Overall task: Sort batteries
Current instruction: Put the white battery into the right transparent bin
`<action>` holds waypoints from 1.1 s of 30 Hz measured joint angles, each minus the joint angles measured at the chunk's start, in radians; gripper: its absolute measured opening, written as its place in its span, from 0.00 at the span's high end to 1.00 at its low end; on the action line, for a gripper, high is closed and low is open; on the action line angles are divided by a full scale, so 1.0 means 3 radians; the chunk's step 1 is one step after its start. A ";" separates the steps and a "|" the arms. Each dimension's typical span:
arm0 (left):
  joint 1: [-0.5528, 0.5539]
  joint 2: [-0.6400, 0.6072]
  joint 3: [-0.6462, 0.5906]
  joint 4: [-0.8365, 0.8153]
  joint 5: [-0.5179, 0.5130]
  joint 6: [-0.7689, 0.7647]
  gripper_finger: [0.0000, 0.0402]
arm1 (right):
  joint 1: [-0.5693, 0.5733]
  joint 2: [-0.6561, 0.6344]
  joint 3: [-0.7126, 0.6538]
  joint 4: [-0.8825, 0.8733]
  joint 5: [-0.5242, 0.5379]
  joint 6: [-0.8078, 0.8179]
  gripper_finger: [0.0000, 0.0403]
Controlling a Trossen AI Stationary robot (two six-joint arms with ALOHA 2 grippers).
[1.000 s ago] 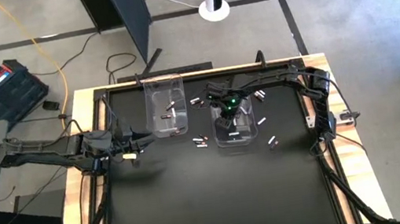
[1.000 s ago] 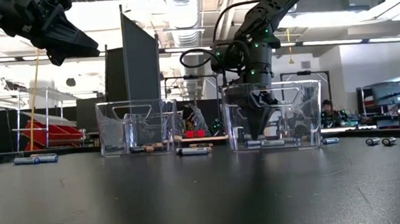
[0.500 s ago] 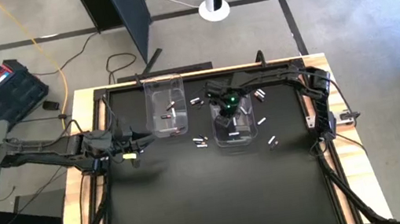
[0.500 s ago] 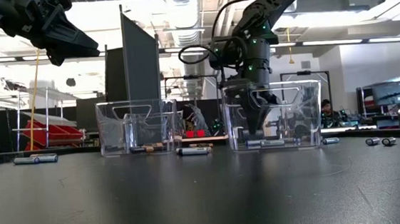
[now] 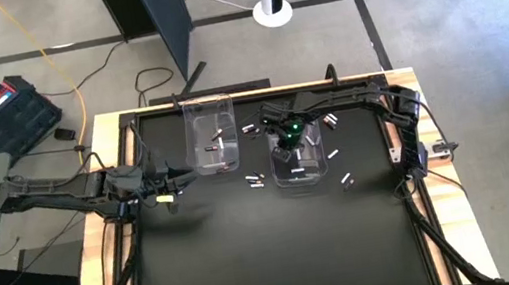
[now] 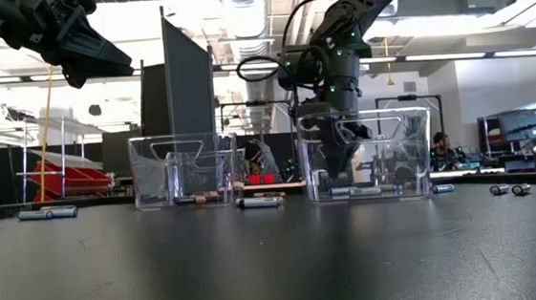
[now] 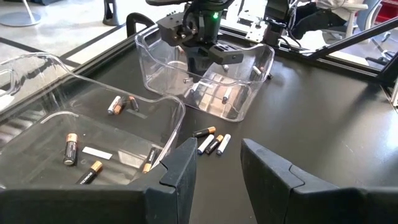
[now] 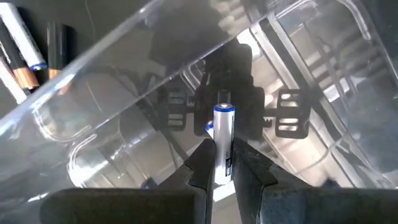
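Note:
Two clear bins stand at the table's far middle. The left bin (image 5: 211,134) holds dark, copper-ended batteries (image 7: 70,148). The right bin (image 5: 298,164) has white batteries (image 7: 227,96) on its floor. My right gripper (image 8: 219,160) reaches down into the right bin (image 6: 369,156), shut on a white, blue-banded battery (image 8: 222,134). My left gripper (image 7: 217,171) hovers open and empty at the table's left (image 5: 175,187), raised, near the left bin. Loose batteries (image 5: 255,179) lie on the black mat between the bins. My right gripper pinches the white battery's sides (image 8: 221,163) between its two fingers (image 8: 202,167). The fingers point steeply down and lie along the battery. Its blue-banded end (image 8: 223,111) sticks out past the fingertips. The battery is upright, inside the right bin's walls and above its floor.
More loose batteries lie on the mat right of the right bin (image 5: 330,121) (image 5: 346,181), and two lie far left in the low view (image 6: 48,213). The near half of the black mat (image 5: 271,251) bears nothing. A dark panel (image 5: 166,24) stands beyond the table's far edge.
My right gripper has risen a little inside the right bin, still shut on the white battery. My left gripper has kept still.

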 joint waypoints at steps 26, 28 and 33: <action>0.0001 0.0000 0.0000 -0.0001 0.0023 -0.0130 0.70 | 0.0010 -0.0004 -0.0030 0.0005 0.0001 0.0180 0.64; 0.0000 0.0000 0.0000 0.0000 0.0055 -0.0241 0.70 | -0.0010 -0.0043 -0.0030 0.0001 0.0001 0.0263 0.64; 0.0000 0.0004 0.0000 0.0000 0.0060 -0.0287 0.70 | -0.0060 -0.0264 -0.0030 0.0004 0.0003 0.0465 0.67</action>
